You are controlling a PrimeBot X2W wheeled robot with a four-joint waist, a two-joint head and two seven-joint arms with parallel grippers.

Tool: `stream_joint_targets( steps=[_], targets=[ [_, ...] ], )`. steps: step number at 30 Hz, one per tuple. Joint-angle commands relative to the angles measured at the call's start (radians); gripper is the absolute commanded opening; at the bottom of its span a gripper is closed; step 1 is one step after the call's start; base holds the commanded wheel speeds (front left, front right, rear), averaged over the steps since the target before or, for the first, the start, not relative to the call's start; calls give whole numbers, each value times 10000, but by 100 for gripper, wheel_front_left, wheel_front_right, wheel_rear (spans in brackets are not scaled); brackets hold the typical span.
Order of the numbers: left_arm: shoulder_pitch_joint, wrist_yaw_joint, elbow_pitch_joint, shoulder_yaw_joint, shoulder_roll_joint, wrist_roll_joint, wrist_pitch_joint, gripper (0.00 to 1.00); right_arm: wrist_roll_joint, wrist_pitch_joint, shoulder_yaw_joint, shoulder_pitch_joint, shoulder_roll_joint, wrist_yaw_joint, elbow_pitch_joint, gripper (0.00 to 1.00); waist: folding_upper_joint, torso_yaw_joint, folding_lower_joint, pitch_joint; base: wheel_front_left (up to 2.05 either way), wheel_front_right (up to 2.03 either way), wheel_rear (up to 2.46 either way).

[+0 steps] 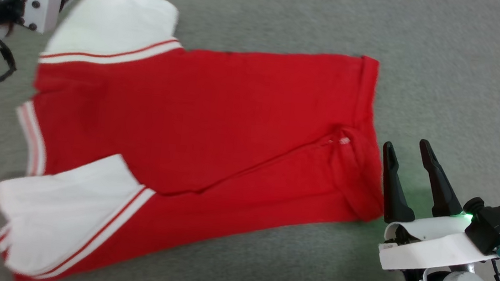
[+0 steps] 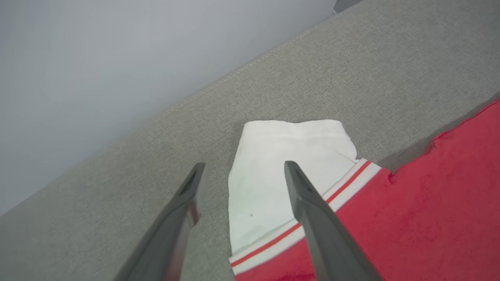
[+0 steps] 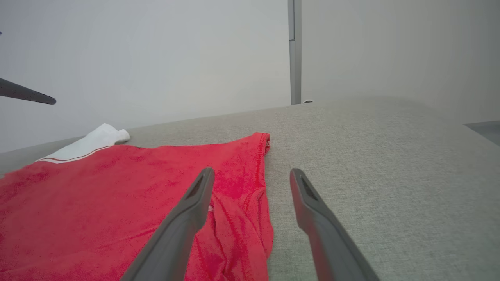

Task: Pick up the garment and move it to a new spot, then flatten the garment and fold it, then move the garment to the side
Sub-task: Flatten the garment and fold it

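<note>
Shirt (image 1: 206, 122) lies spread on the grey fabric surface (image 1: 445, 63), mostly flat, no lettering showing. Its long axis runs side to side across my front. The collar and sleeve end is toward my left, the hem (image 1: 365, 124) toward my right. The far sleeve (image 1: 115, 17) points at the far left corner of the surface, the near sleeve (image 1: 64, 214) at the near left. A diagonal crease runs along the near side, and the near hem corner is bunched up.

My right gripper (image 1: 406, 146) sits just beside that bunched hem corner, off the cloth, well above the bare surface. Its jaws are wide with nothing in them. In the wrist view the hem edge runs up between my two fingers, one over red, one over grey. So the shirt lies to the left of this tool.

My left gripper (image 2: 245, 166) is up by the far sleeve, near the surface's far edge, also wide and empty. One finger is over bare grey, the other over the stripe trim (image 2: 343, 183). The gripper is well above the cloth.

My guess is we're at the flatten step. Each arm is nearer its own end, right on the hem, left on the sleeve. A pull would go along the long axis, the two ends apart.
</note>
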Motion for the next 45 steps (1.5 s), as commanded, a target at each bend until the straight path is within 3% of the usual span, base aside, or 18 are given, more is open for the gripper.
stream_joint_targets(
  steps=[1,12,23,34,35,38,45],
  targets=[
    [-144,-73,63,-37,-45,51,52,100,100,-43,12,-199,71,-12,-21,100,0,-942,0,852,0,0,0],
    [-516,-379,628,-474,191,405,428,100,319,-46,-15,-145,202,-12,-112,100,0,-1497,0,1071,0,0,0],
    [-568,-418,1396,-1025,344,730,1212,100,490,-47,30,-161,207,-12,-168,100,0,-1484,0,1124,0,0,0],
    [-359,70,2216,-947,105,234,2032,100,598,-48,232,-276,206,-12,-39,100,0,-1652,0,1113,0,0,0],
    [-283,86,2272,-919,56,124,2118,65,610,-48,252,-281,206,-12,-29,100,0,-1671,0,1112,0,0,0],
    [-186,54,2316,-908,-65,50,2074,0,615,-48,299,-297,206,-12,16,100,0,-1724,0,1084,0,0,0],
    [-566,-69,2268,-872,-336,202,1568,0,465,-48,359,-388,206,-12,172,100,0,-1675,0,788,0,0,0]
  ],
)
